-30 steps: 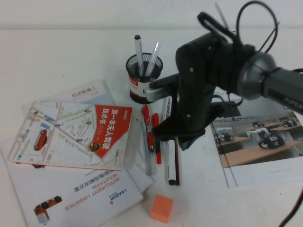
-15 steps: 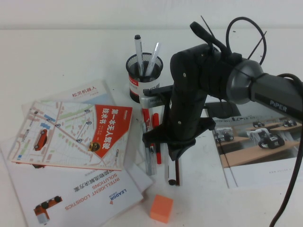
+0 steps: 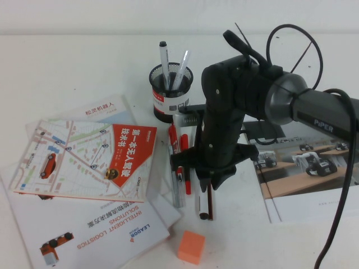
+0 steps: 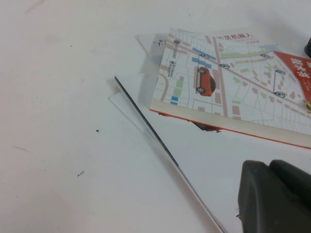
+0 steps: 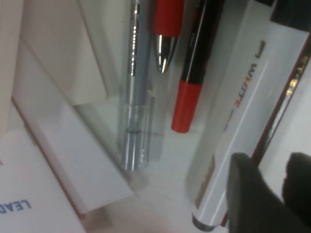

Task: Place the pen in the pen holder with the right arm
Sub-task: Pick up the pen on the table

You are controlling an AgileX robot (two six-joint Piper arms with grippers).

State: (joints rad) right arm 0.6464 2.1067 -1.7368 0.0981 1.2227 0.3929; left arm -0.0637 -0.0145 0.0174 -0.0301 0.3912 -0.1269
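1. Pen (image 3: 202, 203) lies flat on the table among red pens (image 3: 175, 147), not yet grasped.
2. My right gripper (image 3: 206, 178) hovers over it (finger gap unclear).
3. Pen holder (image 3: 170, 92) waits beyond; my left gripper (image 4: 274, 196) is parked.

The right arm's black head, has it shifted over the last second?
Yes. The right gripper has slid toward the robot's left and lower, now over the loose pens beside the pen holder, right above the pen. The left gripper sits by the booklets.

Black right arm (image 3: 224, 117), grey joint lettered PIPER, looping black cables.
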